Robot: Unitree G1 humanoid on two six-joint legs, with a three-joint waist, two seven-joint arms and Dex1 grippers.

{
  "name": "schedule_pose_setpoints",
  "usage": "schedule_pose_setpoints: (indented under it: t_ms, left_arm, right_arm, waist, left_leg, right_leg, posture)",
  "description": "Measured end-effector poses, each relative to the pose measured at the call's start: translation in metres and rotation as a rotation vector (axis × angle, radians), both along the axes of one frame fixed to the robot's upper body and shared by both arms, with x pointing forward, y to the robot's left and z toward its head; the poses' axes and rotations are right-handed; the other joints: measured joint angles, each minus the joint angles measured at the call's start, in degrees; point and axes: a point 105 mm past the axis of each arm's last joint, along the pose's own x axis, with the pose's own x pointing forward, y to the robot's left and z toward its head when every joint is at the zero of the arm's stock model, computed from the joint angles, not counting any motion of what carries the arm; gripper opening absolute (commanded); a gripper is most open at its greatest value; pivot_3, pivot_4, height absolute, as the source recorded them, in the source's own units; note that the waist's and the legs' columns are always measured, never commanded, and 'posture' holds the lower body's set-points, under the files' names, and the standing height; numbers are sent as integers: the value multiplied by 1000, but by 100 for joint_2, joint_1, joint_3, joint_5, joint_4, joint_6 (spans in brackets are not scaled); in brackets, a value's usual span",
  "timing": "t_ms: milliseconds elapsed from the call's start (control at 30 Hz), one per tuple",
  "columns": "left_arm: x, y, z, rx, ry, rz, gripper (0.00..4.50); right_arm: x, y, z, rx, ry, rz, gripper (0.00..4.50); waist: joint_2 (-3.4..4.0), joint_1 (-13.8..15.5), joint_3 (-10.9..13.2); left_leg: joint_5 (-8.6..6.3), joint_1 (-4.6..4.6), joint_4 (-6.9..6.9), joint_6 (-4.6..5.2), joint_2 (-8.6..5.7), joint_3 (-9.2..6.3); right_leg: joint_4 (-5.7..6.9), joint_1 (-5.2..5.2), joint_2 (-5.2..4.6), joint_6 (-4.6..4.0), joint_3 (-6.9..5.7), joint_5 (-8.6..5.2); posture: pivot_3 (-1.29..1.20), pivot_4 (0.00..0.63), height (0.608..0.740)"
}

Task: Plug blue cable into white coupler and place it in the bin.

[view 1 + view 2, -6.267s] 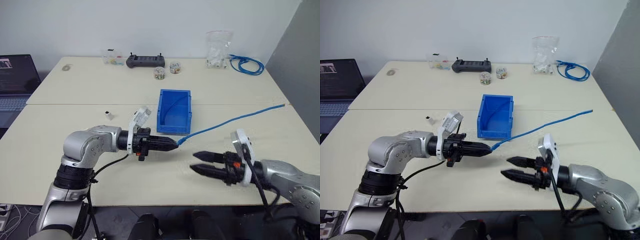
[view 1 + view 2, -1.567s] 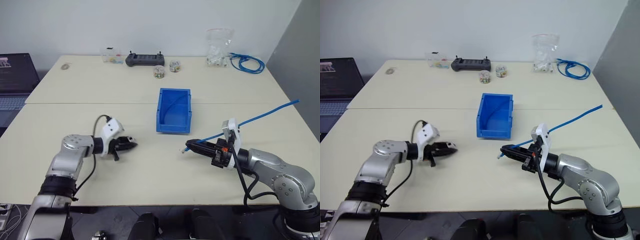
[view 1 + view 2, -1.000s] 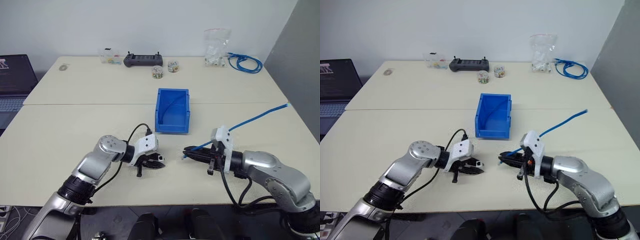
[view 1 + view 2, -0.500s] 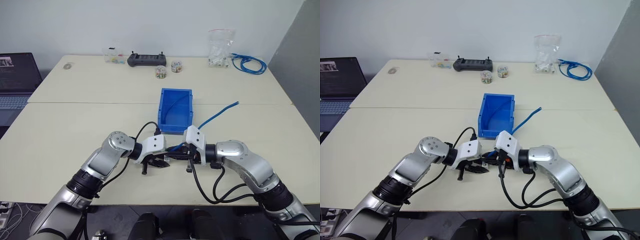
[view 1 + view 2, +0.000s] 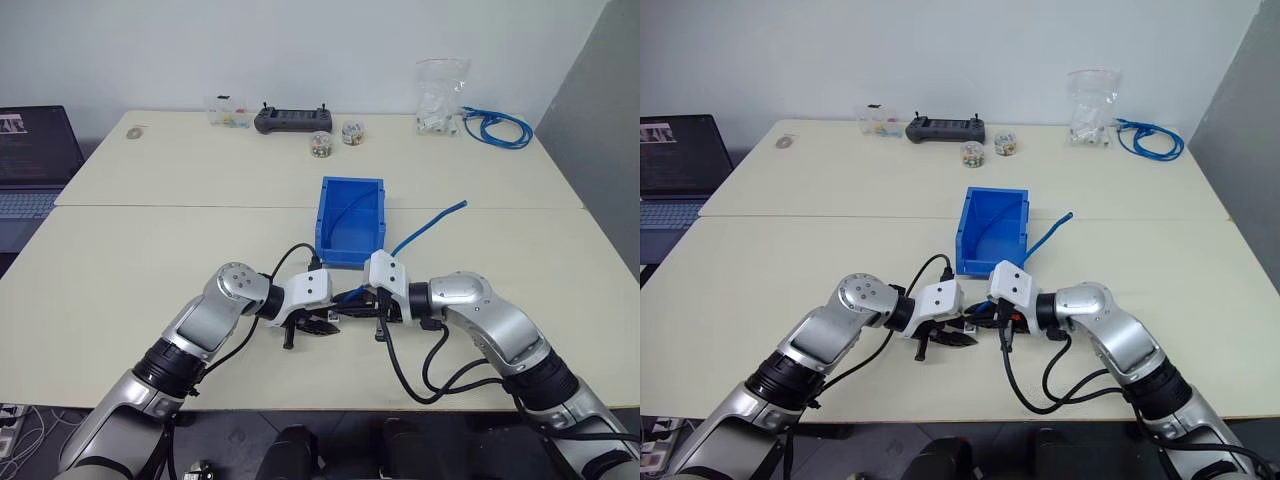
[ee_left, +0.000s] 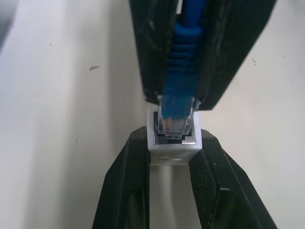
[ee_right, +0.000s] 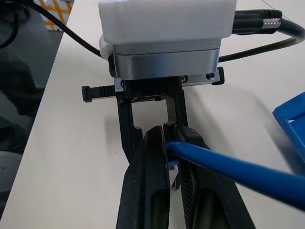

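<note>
In front of the blue bin (image 5: 350, 222) my two grippers meet tip to tip just above the table. My left gripper (image 6: 174, 143) is shut on the white coupler (image 6: 173, 149), whose socket faces the other gripper. My right gripper (image 7: 171, 136) is shut on the blue cable (image 7: 228, 168) just behind its clear plug (image 6: 175, 118). The plug's tip sits in the mouth of the coupler's socket. From the head views the left gripper (image 5: 328, 325) and right gripper (image 5: 347, 302) overlap, and the cable (image 5: 425, 225) rises back to the right past the bin.
A laptop (image 5: 30, 150) sits at the far left. Along the back edge stand a black controller (image 5: 290, 120), small jars (image 5: 320, 146), a clear bag of white parts (image 5: 438, 95) and a coiled blue cable (image 5: 495, 128). Black wrist leads loop under both arms.
Earlier the grippers stood apart; my right gripper came left with the cable and now meets the left one. The cable's free end swung left. The left gripper had come down earlier.
</note>
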Motion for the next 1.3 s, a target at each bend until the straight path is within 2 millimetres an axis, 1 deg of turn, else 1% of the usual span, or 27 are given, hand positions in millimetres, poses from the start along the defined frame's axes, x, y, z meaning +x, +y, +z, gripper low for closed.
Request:
schedule_pose_setpoints:
  t_ms: [300,500,667,800,933,967,1300]
  left_arm:
    - [0,1,0,5,-1,-2,791]
    - [0,2,-1,12,2,1,791]
    - [0,2,-2,16,4,4,791]
    - [0,2,-5,26,11,3,791]
    - [-1,3,-9,34,22,8,791]
    - [-1,3,-9,35,23,9,791]
    - [-1,4,-11,39,39,19,791]
  right_arm:
    - [4,12,2,-85,-29,93,18]
    - [7,19,0,-102,5,134,18]
    - [5,16,-4,-124,19,158,17]
    - [6,15,-12,-142,16,172,17]
    - [6,15,-17,-142,23,171,17]
    - [6,15,-18,-142,25,169,17]
    - [7,16,-23,-137,66,149,16]
  waist:
    - [1,-8,-2]
    - [2,-21,-12]
    - [5,-24,-51]
    - [10,-24,-115]
    - [12,-26,-121]
    - [14,-28,-127]
    - [25,-41,-166]
  left_leg:
    - [0,4,1,0,1,0]
    - [0,12,0,0,2,2]
    - [0,16,-3,0,2,2]
    - [-1,31,-5,1,2,4]
    - [-7,121,-24,7,4,1]
    - [-9,126,-24,8,4,0]
    - [-9,128,-24,8,4,-5]
  right_leg:
    - [2,2,0,0,0,0]
    - [5,4,0,-1,1,1]
    - [4,7,1,0,1,0]
    - [1,23,2,1,1,-4]
    - [-24,119,3,22,-1,-34]
    - [-24,124,3,25,-1,-41]
    - [-24,126,3,25,1,-41]
  posture:
    - [0,150,740]
    - [0,150,740]
    - [0,150,740]
    - [0,150,740]
    - [0,150,740]
    - [0,150,740]
    - [0,150,740]
